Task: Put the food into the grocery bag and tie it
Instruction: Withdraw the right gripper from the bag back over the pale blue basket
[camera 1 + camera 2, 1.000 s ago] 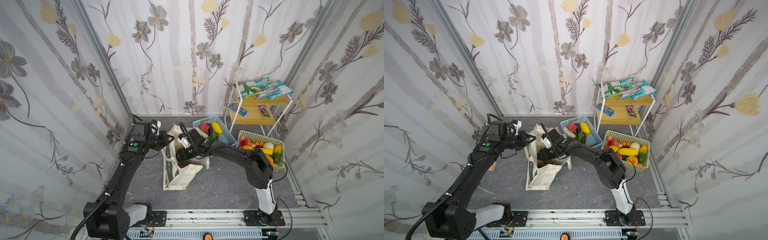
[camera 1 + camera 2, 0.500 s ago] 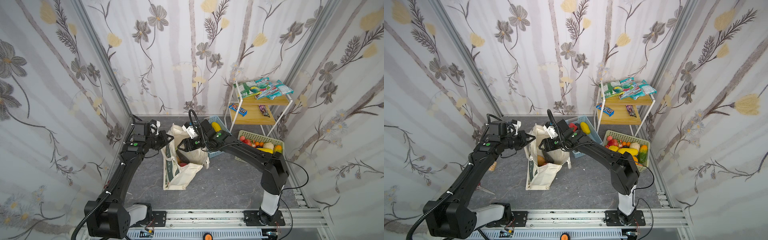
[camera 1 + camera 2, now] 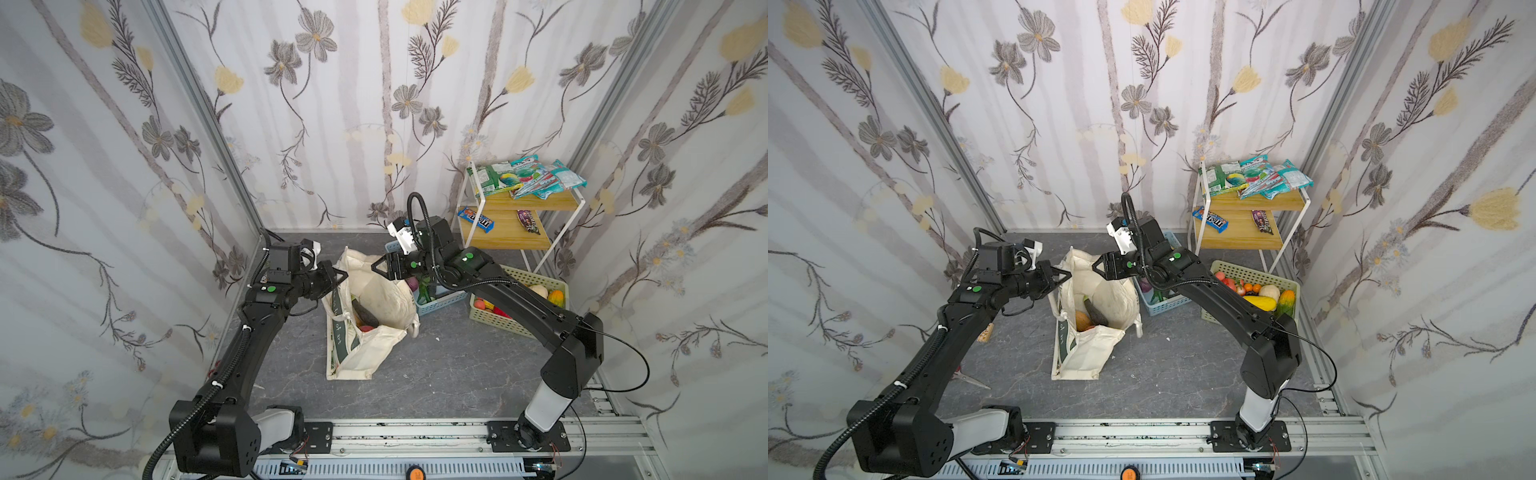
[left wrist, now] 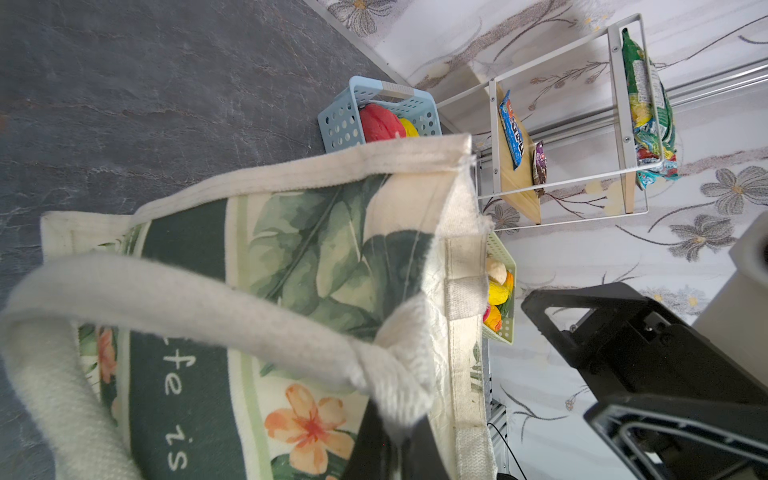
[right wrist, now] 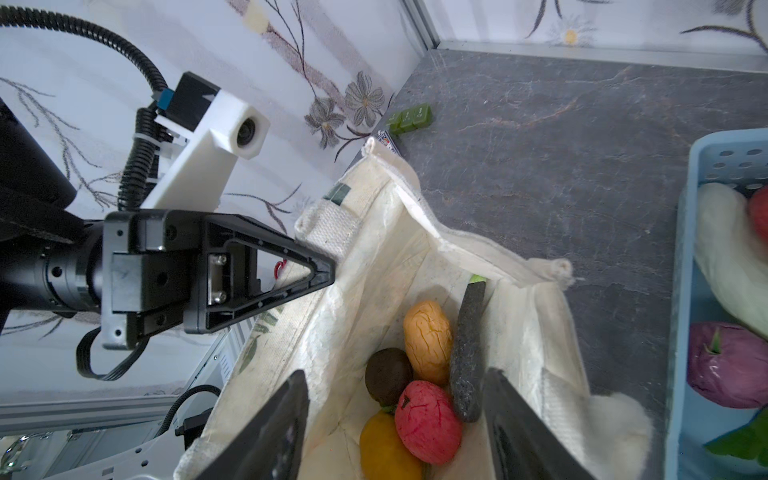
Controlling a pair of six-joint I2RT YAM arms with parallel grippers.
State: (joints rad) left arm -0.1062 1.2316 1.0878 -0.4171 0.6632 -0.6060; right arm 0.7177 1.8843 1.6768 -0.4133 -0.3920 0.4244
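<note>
Lifted up and out of the grocery bag point(image 3: 365, 353) since a second ago: right gripper point(image 3: 379, 268), then sunk into the bag's mouth, now hanging above the back of that mouth. Jaws spread about halfway, nothing between them; from the right wrist, both fingers point(image 5: 286, 428) seen framing the opening without touching cloth. Unmoved meanwhile: left gripper point(image 3: 337, 276), clamped tight on the bag's rim on the left arm's side, right by a cream handle point(image 4: 166, 291), holding that edge up. Bag itself: on the grey floor point(image 3: 436, 374) between the two arms, mouth gaping upward, lower half slumped toward the front rail, dark green lettered band on the face turned to the left arm. Already inside, packed together at the bottom: orange toy point(image 5: 428, 336), dark green cucumber point(image 5: 467, 353), brown toy point(image 5: 388, 376), red toy point(image 5: 428, 419), yellow toy point(image 5: 386, 453). Just beside the bag, on the right arm's side: light blue basket point(image 3: 440, 305) with more toys, and past it a pale yellow basket point(image 3: 498, 322), likewise stocked. Against the back wall, shelf rack point(image 3: 507, 239) with snack packets point(image 3: 523, 180).
</note>
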